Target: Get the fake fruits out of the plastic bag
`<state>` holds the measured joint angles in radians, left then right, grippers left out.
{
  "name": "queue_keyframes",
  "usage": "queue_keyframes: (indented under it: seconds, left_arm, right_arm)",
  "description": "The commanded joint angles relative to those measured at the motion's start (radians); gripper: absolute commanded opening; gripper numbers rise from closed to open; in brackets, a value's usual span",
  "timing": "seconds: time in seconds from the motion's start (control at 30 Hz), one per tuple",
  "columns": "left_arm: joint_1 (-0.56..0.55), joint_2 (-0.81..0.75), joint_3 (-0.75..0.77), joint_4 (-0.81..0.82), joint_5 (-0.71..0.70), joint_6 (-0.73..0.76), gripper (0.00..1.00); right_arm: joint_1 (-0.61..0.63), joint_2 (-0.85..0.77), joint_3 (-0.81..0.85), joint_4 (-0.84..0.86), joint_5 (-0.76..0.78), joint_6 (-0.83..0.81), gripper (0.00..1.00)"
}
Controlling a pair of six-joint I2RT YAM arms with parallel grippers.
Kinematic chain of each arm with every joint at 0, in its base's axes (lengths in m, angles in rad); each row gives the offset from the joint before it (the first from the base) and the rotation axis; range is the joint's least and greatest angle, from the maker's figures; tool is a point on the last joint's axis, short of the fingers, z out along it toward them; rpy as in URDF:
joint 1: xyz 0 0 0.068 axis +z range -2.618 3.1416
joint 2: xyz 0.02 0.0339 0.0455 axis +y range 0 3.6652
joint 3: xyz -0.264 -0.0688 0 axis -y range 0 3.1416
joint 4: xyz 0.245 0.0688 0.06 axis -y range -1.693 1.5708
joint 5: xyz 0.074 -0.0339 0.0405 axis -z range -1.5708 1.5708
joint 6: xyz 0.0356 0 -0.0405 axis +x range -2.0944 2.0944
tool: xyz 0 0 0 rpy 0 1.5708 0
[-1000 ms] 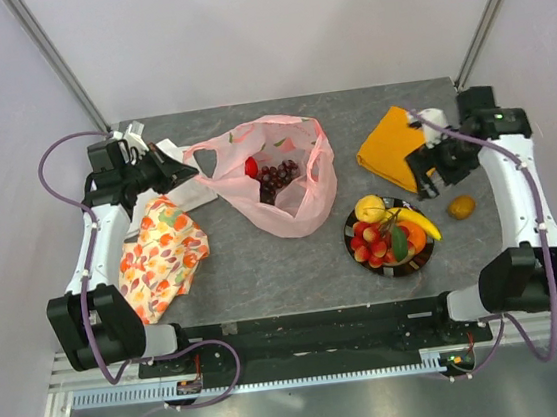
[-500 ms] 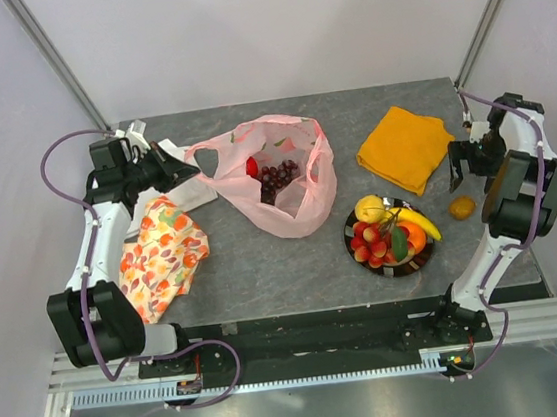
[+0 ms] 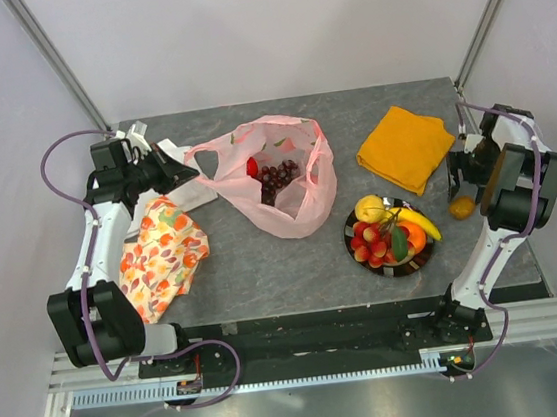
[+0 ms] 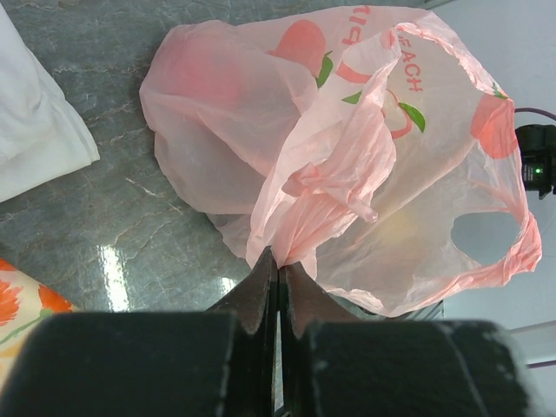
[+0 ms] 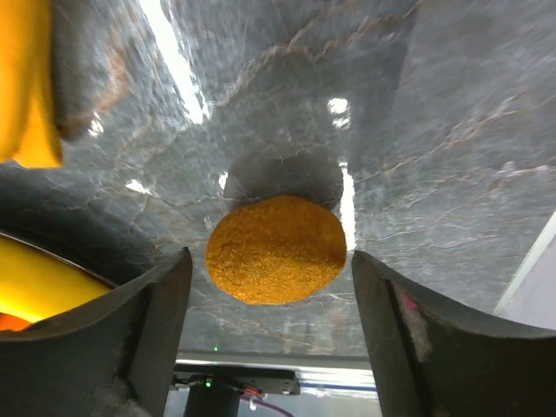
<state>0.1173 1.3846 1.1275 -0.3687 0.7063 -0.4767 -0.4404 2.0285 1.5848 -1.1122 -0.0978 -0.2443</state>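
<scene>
Left gripper [image 4: 278, 269]: clamped on bag [image 4: 347, 174].
Right gripper [image 5: 268, 261]: wide, straddling brown fruit [image 5: 276, 248], 3 o'clock of plate [image 3: 411, 268].
Tip: centre, close gently.

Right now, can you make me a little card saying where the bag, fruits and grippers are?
bag: mid table, mouth open
in bag: grapes, red fruit
plate: right of bag, heaped with fruits
brown fruit: on table, right of plate
left gripper: shut on bag edge
right gripper: open, straddling brown fruit, not touching
</scene>
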Motion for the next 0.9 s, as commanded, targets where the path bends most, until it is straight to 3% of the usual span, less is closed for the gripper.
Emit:
queue_keyframes:
  seconds: [0.0, 0.2, 0.3, 0.5, 0.7, 0.87]
  left_arm:
    - [-0.001, -0.012, 0.009, -0.001, -0.018, 0.053, 0.02]
    - [-0.002, -0.015, 0.008, -0.009, -0.022, 0.062, 0.01]
    - [-0.001, -0.015, 0.003, -0.006, -0.024, 0.062, 0.02]
    - [-0.001, -0.007, 0.008, -0.001, -0.021, 0.056, 0.02]
    - [-0.001, 0.005, 0.020, 0.002, -0.016, 0.049, 0.02]
    - [-0.001, 0.010, 0.018, 0.008, -0.019, 0.052, 0.02]
  right_arm:
    - [-0.001, -0.004, -0.045, 0.008, 0.023, 0.036, 0.76]
    - [0.006, 0.029, -0.029, 0.006, -0.008, 0.023, 0.61]
    - [0.009, 0.030, -0.009, -0.015, -0.057, 0.007, 0.44]
    - [0.017, 0.004, -0.013, -0.043, -0.149, -0.024, 0.26]
    - [0.072, -0.080, 0.101, -0.106, -0.241, -0.114, 0.22]
    - [0.221, -0.149, 0.168, -0.130, -0.272, -0.242, 0.23]
